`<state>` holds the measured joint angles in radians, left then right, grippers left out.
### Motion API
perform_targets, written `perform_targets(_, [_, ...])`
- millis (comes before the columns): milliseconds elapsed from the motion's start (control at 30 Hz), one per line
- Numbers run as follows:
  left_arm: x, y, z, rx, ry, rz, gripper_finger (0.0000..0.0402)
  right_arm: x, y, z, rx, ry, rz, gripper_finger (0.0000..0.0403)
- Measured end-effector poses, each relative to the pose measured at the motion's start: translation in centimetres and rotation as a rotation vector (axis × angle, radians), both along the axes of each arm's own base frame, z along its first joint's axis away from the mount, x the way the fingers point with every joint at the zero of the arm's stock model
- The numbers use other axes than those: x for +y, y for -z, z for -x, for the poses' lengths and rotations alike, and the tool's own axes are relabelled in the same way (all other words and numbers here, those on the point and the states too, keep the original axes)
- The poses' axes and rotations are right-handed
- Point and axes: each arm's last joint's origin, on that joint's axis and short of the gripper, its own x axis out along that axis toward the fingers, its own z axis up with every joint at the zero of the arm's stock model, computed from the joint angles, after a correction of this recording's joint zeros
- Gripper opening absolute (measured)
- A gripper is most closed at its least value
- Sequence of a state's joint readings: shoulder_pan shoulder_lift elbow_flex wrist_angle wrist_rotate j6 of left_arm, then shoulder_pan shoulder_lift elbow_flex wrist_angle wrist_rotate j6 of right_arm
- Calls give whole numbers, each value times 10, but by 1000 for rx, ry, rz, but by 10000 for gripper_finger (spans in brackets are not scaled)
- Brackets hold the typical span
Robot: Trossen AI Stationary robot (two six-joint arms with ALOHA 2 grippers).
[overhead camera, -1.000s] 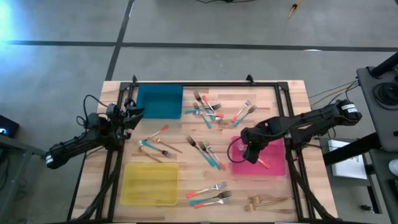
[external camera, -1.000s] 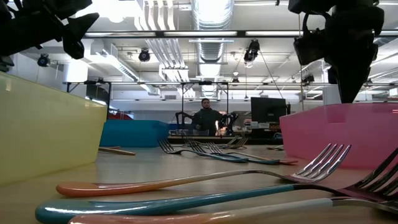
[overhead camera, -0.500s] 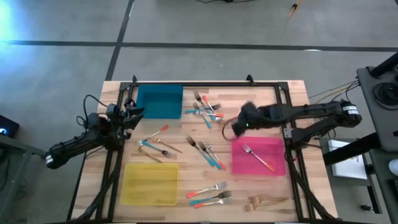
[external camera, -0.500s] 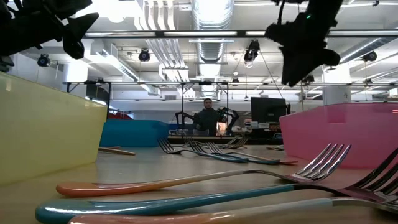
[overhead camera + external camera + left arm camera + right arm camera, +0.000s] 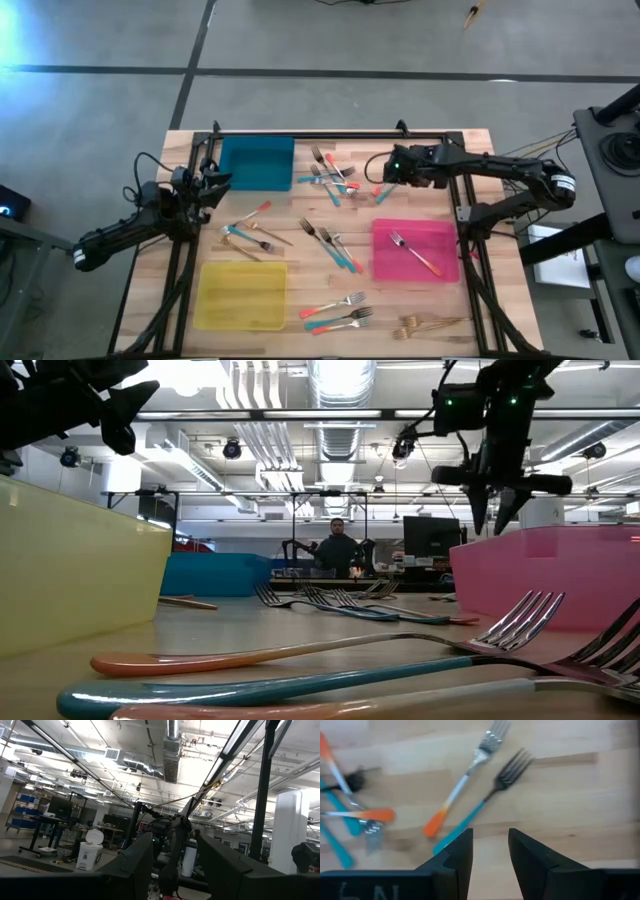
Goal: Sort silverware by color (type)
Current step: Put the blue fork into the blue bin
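Observation:
My right gripper [image 5: 385, 172] [image 5: 490, 845] hangs open above the table's far middle, pointing steeply down, with nothing between its fingers. Below it two forks lie flat side by side: one coral-handled [image 5: 455, 795], one teal-handled [image 5: 485, 805]. A coral-handled fork [image 5: 415, 252] lies inside the pink tray [image 5: 440, 272]. More silverware lies loose on the wood: a far cluster [image 5: 330, 175], a middle group [image 5: 335, 248], a left group [image 5: 250, 230], a near trio [image 5: 338, 312] and gold forks [image 5: 425, 323]. My left gripper [image 5: 215, 185] waits open at the left, tipped upward.
The teal tray [image 5: 257, 163] stands far left and the yellow tray [image 5: 243, 293] near left. A dark frame rail [image 5: 330, 133] runs along the table's far edge, with rails down both sides. In the low view a person [image 5: 335, 550] sits beyond the table.
My right gripper has swung from over the pink tray toward the table's far edge and rolled its wrist, ending above the pair of forks at the far middle. The coral-handled fork stays lying in the pink tray.

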<state>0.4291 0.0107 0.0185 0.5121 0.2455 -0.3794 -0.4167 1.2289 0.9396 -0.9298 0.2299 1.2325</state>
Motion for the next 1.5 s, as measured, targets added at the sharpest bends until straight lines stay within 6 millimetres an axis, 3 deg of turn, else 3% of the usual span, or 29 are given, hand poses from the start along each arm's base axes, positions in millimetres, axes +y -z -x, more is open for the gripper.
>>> perform_targets(167, [0, 0, 0, 1, 1, 0, 141, -12, 10, -8, -64, 33, -59, 116])
perform_targets(633, [0, 0, 0, 0, 0, 0, 141, -22, 69, -32, 72, -1, -300, 116])
perform_targets(1033, [0, 0, 0, 0, 0, 0, 141, -47, 65, -22, 34, 50, -243, 116])
perform_targets(1500, [0, 0, 0, 0, 0, 0, 141, -68, 92, -27, 21, 79, -273, 116])
